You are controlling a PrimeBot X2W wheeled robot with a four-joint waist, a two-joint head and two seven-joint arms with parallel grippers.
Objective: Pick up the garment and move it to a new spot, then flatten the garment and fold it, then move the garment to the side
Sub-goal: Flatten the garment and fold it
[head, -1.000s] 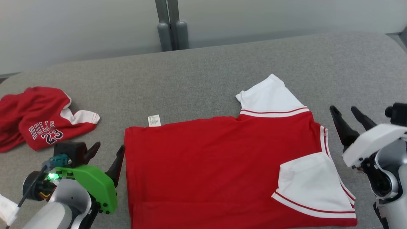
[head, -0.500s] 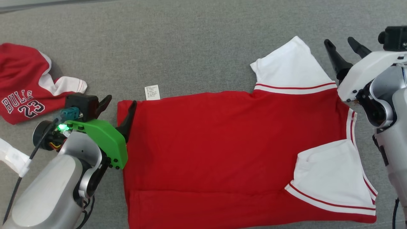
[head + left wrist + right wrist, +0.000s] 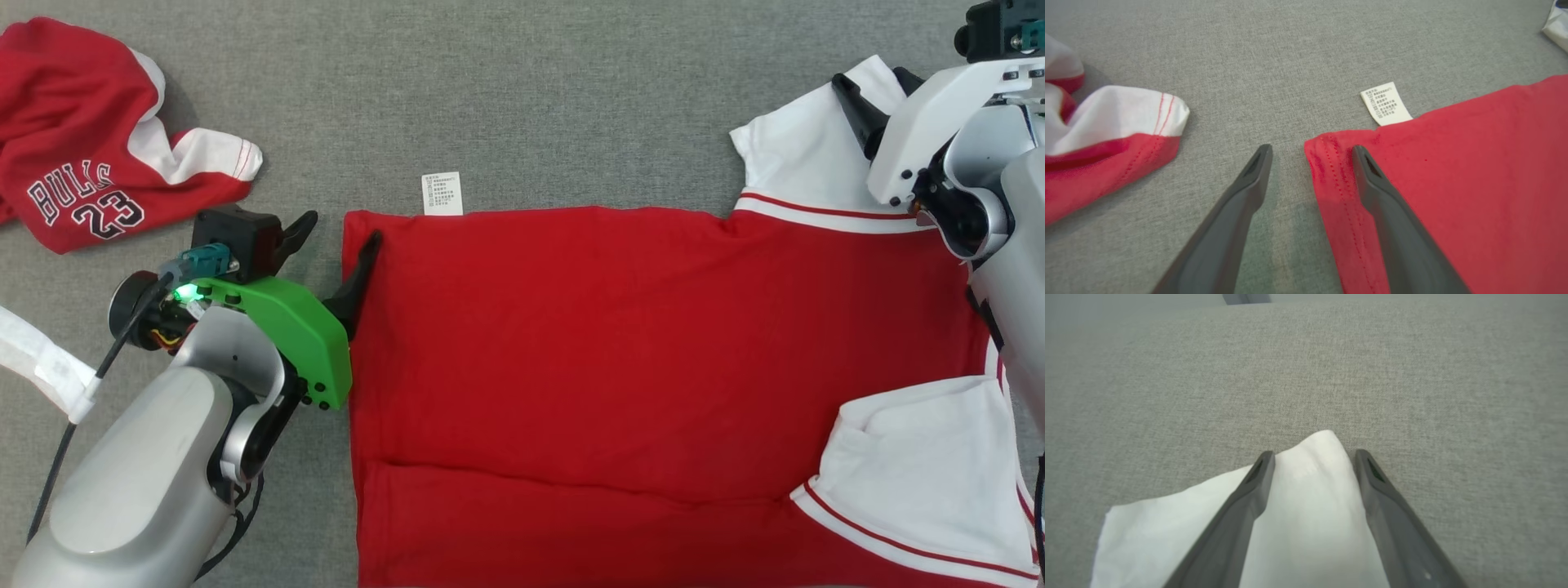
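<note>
Red garment [image 3: 588, 343] spread flat, white red-striped sleeves [image 3: 922, 465]

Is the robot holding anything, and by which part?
Nothing is held: the left gripper stands open astride a hem corner of the flat red shirt, the right gripper open around its white sleeve tip.

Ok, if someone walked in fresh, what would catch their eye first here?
The big red shirt with white sleeves, spread flat across the grey cloth surface. The open left gripper straddles its hem corner, and the open right gripper straddles the far sleeve at its tip. A crumpled red Bulls 23 jersey lies at the upper left.
</note>
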